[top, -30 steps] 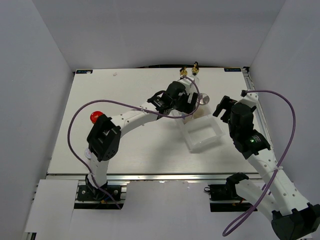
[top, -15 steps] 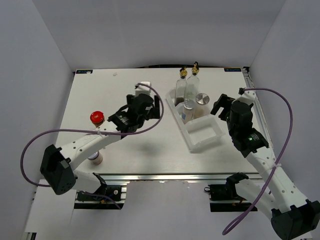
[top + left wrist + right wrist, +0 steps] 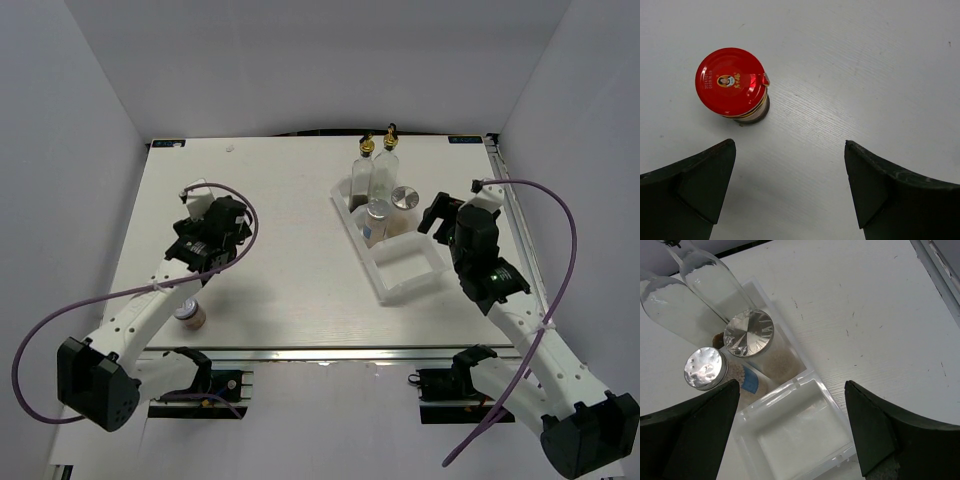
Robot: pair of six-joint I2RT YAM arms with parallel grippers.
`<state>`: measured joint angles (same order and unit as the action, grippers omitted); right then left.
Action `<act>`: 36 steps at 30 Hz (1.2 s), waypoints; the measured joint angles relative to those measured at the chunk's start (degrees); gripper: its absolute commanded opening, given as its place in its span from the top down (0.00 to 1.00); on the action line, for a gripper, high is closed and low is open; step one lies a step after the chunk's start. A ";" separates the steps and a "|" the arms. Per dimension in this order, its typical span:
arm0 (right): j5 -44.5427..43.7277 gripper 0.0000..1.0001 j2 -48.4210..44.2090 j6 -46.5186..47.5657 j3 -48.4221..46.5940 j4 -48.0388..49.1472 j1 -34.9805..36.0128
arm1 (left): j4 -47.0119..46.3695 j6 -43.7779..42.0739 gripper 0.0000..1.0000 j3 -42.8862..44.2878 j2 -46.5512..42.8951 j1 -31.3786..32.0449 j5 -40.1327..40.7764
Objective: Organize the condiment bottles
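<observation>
Four of the six are stowed, we judge. The two tall clear glass bottles with gold spouts (image 3: 362,172) and the two white silver-lidded cylinders (image 3: 404,198) stand in the far part of the white three-compartment plastic tray (image 3: 408,272), at three o'clock on the table (image 3: 280,200).

The step in hand looks like fetching the red-capped brown jar (image 3: 732,85). Our left gripper (image 3: 788,152) hovers spread wide, with the jar at eleven o'clock, outside its fingers. Next we should shift that way, descend and straddle the cap.

The short pale-lidded jar (image 3: 188,315) stands at seven o'clock. Our right gripper (image 3: 791,387) hangs spread above the tray's empty near compartment.
</observation>
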<state>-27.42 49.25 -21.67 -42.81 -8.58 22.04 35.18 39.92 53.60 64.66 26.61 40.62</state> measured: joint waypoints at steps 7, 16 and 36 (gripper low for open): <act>-0.11 0.11 1.09 -0.07 0.48 0.15 -0.35 | 1.27 3.15 0.02 -4.00 -0.20 -7.21 0.50; 0.17 0.11 2.21 -0.20 0.48 0.44 -0.66 | -4.26 0.20 0.02 -2.51 9.31 -14.53 -2.29; 0.13 0.11 1.11 0.04 0.48 0.48 -0.66 | -10.19 -5.53 1.00 0.11 15.61 -18.32 -8.79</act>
<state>-27.29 50.37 -21.63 -42.33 -8.10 21.39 24.99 34.39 53.71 80.27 8.29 31.83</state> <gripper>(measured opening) 0.895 0.775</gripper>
